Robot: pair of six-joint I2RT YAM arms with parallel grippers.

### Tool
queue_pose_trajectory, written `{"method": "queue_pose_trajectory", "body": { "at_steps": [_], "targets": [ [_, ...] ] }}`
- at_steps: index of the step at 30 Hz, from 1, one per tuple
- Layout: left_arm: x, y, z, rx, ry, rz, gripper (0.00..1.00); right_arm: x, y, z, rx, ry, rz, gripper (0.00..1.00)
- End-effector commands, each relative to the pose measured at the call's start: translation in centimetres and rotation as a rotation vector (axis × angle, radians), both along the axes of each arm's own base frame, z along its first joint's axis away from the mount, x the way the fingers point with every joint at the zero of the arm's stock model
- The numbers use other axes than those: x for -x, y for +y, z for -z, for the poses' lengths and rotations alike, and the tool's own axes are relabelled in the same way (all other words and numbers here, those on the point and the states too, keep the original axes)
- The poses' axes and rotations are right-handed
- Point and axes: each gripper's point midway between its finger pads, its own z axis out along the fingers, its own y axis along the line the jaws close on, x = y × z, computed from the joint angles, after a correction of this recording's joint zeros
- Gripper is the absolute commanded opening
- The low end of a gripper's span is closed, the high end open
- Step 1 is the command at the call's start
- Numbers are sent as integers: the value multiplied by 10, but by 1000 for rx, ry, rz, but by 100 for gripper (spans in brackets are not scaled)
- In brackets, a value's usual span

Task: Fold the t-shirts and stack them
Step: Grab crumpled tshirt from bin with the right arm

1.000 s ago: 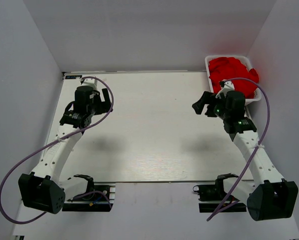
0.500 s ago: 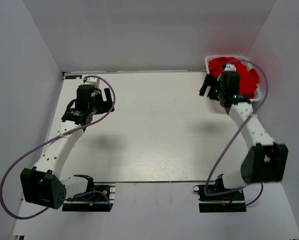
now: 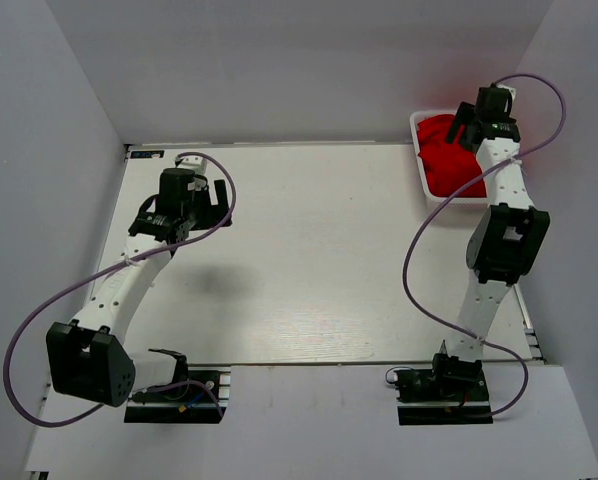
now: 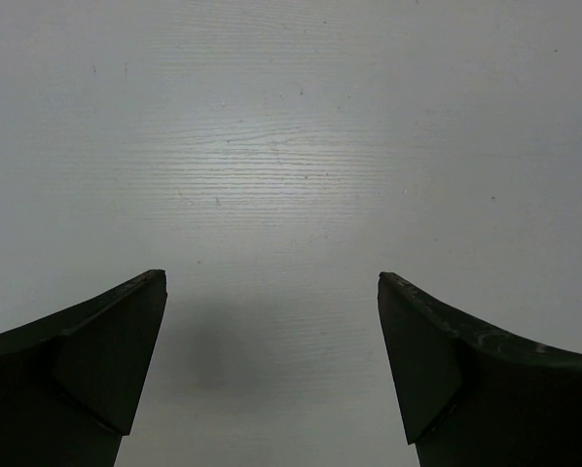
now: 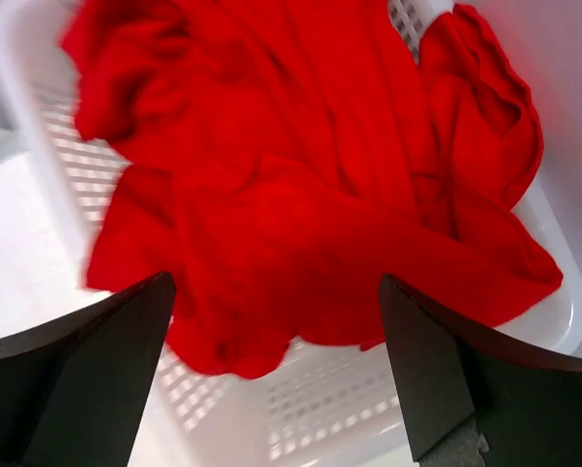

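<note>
Crumpled bright red t-shirts (image 3: 449,160) lie heaped in a white mesh basket (image 3: 426,180) at the table's far right corner. In the right wrist view the red t-shirts (image 5: 301,185) fill the basket (image 5: 340,399). My right gripper (image 3: 471,127) hangs open just above the heap, with its jaws wide apart and nothing between them; it shows in its own view (image 5: 272,282) too. My left gripper (image 3: 215,205) is open and empty over bare table at the far left, also shown in its own view (image 4: 272,282).
The white table (image 3: 299,260) has grey walls close behind and on both sides. The basket stands against the right wall. Purple cables loop from both arms.
My right arm has swung from the middle right of the table out to the far right corner, over the basket. My left gripper has drifted slightly to the right.
</note>
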Motion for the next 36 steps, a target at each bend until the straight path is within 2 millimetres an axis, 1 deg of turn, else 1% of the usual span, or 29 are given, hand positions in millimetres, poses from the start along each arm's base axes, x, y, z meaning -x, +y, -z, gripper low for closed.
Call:
{"method": "queue_pose_trajectory", "body": {
  "at_steps": [1,2,3,4,6,7,8,9,10,12,13,15,16,18,19,20,22,23,24,25,28,29,30,31,32,33,34,35,36],
  "targets": [
    [-7,-2,-15,2,-35,15,100,-16,-19,-5,87,-32,-14,90],
    [-7,-2,-15,2,-35,15,100,-20,-23,2,102,-23,-20,90],
    [-7,-3,-15,0,-35,28,100,-27,-26,0,119,-46,-25,90],
    [-7,-3,-15,0,-35,28,100,-30,-33,13,127,-30,-23,90],
    [-8,-4,-12,-2,-24,28,100,-38,-35,18,136,-41,-40,90],
    [-8,-4,-12,-2,-24,28,100,-41,-37,33,132,-21,-44,90],
    [-8,-4,-8,-4,-14,28,100,-42,-38,37,132,-17,-47,90],
    [-9,-4,-5,-6,-5,28,100,-45,-36,38,128,-23,-59,89],
    [-9,-4,-5,-6,-5,28,100,-47,-36,47,123,-13,-66,87],
    [-11,-6,-5,-1,-2,35,100,-50,-32,53,103,-14,-91,80],
    [-11,-6,-5,-1,-2,35,100,-51,-32,58,96,-8,-98,71],
    [-11,-6,-5,-8,-3,41,100,-52,-25,62,73,-8,-122,62],
    [-11,-6,-5,-8,-3,41,100,-53,-25,66,67,-7,-122,46],
    [-12,-6,-1,-10,5,41,100,-52,-24,65,64,-8,-119,23],
    [-12,-6,-1,-10,6,41,100,-52,-24,66,55,-11,-113,14],
    [-12,-6,-1,-10,6,41,100,-52,-25,65,58,-13,-105,0],
    [-12,-6,-1,-10,6,41,100,-50,-27,61,61,-17,-98,0],
    [-12,-6,-1,-10,6,41,100,-50,-24,53,64,-31,-100,0],
    [-12,-6,-1,-10,6,41,100,-48,-26,50,68,-35,-93,0],
    [-10,-6,0,-12,14,41,100,-48,-27,42,79,-47,-87,0],
    [-10,-7,0,-6,16,48,100,-44,-32,17,106,-89,-62,0],
    [-10,-7,0,-6,16,48,100,-41,-36,7,118,-105,-39,0],
    [-10,-7,0,-6,16,48,100,-39,-35,-7,122,-129,-39,0],
    [-10,-7,0,-6,16,48,100,-39,-36,-16,127,-152,-34,0],
    [-10,-7,0,-6,16,48,100,-37,-36,-22,131,-162,-30,0],
    [-10,-7,0,-6,16,48,100,-29,-37,-44,139,-202,-20,0],
    [-10,-7,0,-6,16,48,100,-28,-36,-52,146,-224,-22,0],
    [-10,-9,0,-1,17,56,100,-24,-37,-73,160,-267,-18,0],
    [-11,-9,-4,1,8,56,100,-20,-36,-88,168,-296,-17,0]
  ]
}}
